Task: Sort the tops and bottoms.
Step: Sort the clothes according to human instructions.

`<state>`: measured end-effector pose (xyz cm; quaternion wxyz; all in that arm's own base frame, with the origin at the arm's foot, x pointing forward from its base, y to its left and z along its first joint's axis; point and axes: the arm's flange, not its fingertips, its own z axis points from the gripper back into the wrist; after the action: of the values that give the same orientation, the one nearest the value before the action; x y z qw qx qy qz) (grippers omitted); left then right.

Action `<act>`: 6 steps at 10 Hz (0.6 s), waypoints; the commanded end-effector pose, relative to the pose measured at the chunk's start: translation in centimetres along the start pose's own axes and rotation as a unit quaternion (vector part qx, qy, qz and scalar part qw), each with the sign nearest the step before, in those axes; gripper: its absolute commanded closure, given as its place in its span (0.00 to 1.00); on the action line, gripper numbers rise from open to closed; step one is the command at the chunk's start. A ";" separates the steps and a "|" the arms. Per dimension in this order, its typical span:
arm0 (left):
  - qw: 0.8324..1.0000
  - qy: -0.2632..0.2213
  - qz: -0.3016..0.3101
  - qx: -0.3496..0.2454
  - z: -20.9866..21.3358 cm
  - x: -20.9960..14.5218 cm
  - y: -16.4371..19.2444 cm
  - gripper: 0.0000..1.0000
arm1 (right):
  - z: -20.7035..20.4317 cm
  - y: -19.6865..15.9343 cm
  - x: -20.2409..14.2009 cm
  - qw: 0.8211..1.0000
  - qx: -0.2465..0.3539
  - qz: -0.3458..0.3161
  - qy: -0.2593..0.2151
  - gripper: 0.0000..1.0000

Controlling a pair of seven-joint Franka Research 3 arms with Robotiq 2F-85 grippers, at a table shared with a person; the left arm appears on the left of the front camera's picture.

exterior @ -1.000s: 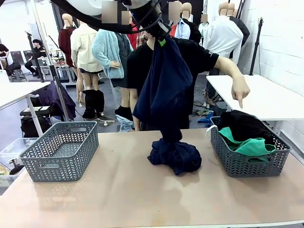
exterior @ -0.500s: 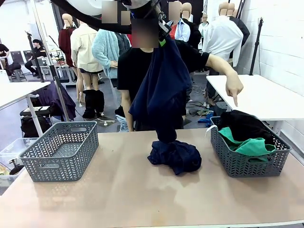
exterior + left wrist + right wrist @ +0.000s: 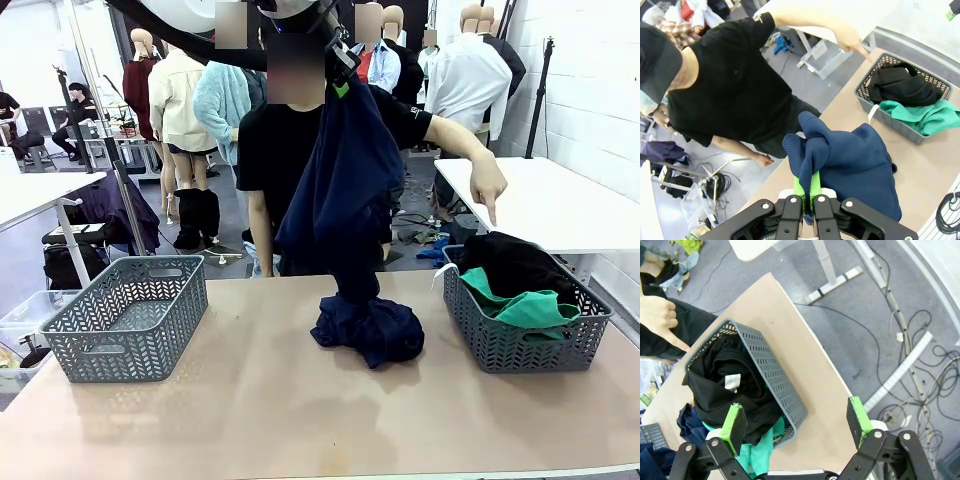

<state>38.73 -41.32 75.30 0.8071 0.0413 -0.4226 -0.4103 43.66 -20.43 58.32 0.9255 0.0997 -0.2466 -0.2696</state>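
The left gripper (image 3: 341,88) hangs high at 12 o'clock over the table (image 3: 250,400), its pads pinched tight on a navy garment (image 3: 345,190). The garment drapes straight down, its lower end heaped on the table's middle. At 3 o'clock from that heap, the right basket (image 3: 500,345) holds the teal-green bottoms (image 3: 525,305), on the 6 o'clock side of a black garment (image 3: 515,262). The person's hand (image 3: 488,185) points a finger down at this basket. The right gripper (image 3: 797,420) hovers beside it, jaws spread wide, holding nothing. The left basket (image 3: 130,320) sits at 9 o'clock from the heap
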 end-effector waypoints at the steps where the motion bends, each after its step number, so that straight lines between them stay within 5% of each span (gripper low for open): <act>1: 1.000 -0.004 -0.002 0.001 0.4 0.2 0.2 1.00 | 0.0 0.0 -0.1 1.000 -0.008 0.008 0.000 0.00; 6: 1.000 -0.004 -0.002 0.001 0.4 0.2 0.2 1.00 | 0.0 0.0 -0.1 1.000 -0.008 0.008 0.000 0.00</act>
<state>38.73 -41.32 75.30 0.8071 0.0413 -0.4226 -0.4103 43.66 -20.43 58.32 0.9255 0.0997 -0.2466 -0.2696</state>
